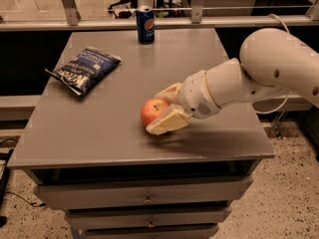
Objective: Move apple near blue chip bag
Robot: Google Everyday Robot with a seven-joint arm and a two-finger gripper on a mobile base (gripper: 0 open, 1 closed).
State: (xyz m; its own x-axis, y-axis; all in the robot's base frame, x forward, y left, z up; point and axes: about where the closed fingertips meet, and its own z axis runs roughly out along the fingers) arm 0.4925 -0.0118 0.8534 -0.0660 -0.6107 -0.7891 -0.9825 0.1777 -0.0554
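The red-orange apple point(151, 110) sits on the grey table point(104, 128), front of centre. My gripper point(154, 113) reaches in from the right on the white arm, with its cream fingers point(168, 123) on either side of the apple and closing on it. The apple still rests on the tabletop. The blue chip bag point(85, 69) lies flat at the table's back left, well apart from the apple.
An upright blue Pepsi can point(145, 24) stands at the table's back edge. A metal rail point(224, 20) runs behind the table. Drawers point(144, 199) are below the front edge. The white arm point(279, 63) spans the right side.
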